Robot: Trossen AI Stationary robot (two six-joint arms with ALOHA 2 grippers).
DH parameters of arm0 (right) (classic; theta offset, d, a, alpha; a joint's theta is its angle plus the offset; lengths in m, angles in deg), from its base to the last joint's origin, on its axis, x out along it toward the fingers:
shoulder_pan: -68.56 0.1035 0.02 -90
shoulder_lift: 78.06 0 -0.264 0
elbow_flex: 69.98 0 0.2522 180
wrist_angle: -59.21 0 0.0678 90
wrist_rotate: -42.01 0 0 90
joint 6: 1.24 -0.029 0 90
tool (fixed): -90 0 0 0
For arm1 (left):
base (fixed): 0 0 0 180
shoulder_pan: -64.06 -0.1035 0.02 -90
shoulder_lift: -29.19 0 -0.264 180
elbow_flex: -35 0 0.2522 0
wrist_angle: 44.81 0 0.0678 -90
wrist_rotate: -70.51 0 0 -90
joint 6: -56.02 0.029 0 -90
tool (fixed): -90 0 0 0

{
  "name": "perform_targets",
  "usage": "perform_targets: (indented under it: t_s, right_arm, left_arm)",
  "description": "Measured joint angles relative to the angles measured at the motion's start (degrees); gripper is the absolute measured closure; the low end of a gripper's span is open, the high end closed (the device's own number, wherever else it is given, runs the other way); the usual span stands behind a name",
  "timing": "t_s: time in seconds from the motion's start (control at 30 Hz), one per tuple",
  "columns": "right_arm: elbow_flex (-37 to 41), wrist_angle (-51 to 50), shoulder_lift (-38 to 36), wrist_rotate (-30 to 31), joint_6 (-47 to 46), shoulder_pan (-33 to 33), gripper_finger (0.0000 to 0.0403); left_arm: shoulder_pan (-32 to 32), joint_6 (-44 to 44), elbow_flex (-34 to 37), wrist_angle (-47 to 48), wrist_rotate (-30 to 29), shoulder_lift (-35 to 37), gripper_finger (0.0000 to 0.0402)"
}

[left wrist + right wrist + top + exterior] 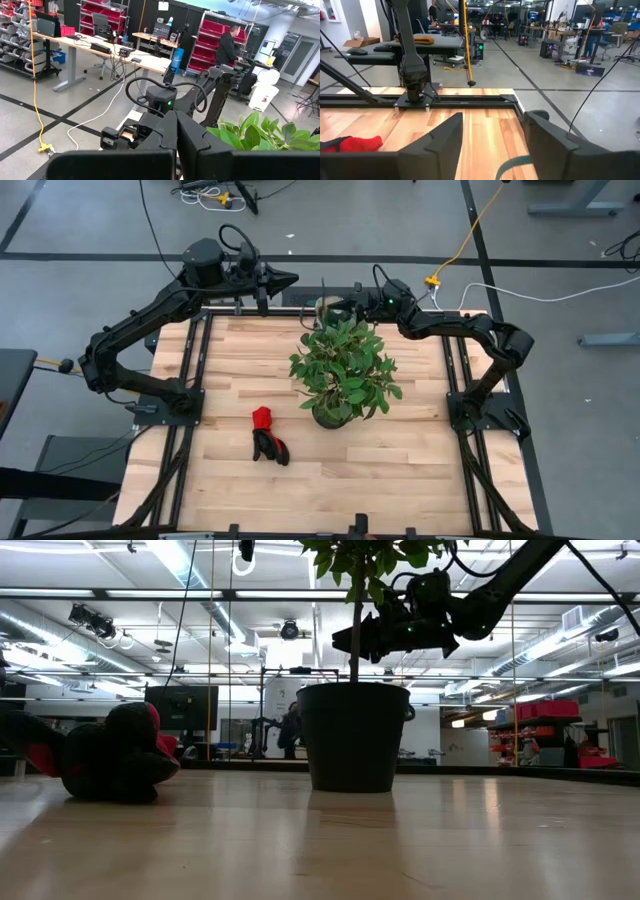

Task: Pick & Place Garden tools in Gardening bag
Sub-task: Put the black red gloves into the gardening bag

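Note:
The red-and-black gloves [268, 435] lie in a heap on the wooden table [230, 360], left of the potted plant [345, 370]; they also show in the low view [110, 755] and the right wrist view [352, 144]. The tan gardening bag [322, 307] stands at the table's far edge, half hidden behind the leaves. My right gripper [338, 306] hovers level right beside it, open [492, 145], with nothing between its fingers. A grey-green curved strip [515, 165] shows just below them. My left gripper [292, 279] waits shut [176, 150] above the far edge.
The plant's dark pot [355, 735] stands mid-table, its foliage spreading wide below my right gripper [345, 640]. Black frame rails [195, 370] run along both sides of the table. A person [227, 45] stands in the room far behind.

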Motion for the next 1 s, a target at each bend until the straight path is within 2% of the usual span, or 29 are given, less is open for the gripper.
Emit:
perform_targets:
  t_s: [0.27,0.5,0.67,1.0]
  right_arm:
    - [0.0,0.4,-1.2,-0.5,-0.2,0.0,0.0190]
    - [0.0,-0.2,-6.4,1.0,1.1,0.0,0.0199]
    - [0.0,-5.7,-12.1,8.5,1.3,0.0,0.0192]
    - [0.0,-17.3,-22.2,10.0,1.2,0.0,0.0181]
  left_arm:
    - [0.0,-0.9,0.0,0.0,-0.5,0.0,0.0399]
    - [0.0,-0.6,0.0,-0.3,-0.7,0.0,0.0399]
    - [0.2,-0.5,0.0,-0.2,-0.6,0.0,0.0399]
    - [0.6,3.5,0.0,2.5,-1.3,0.0,0.0399]
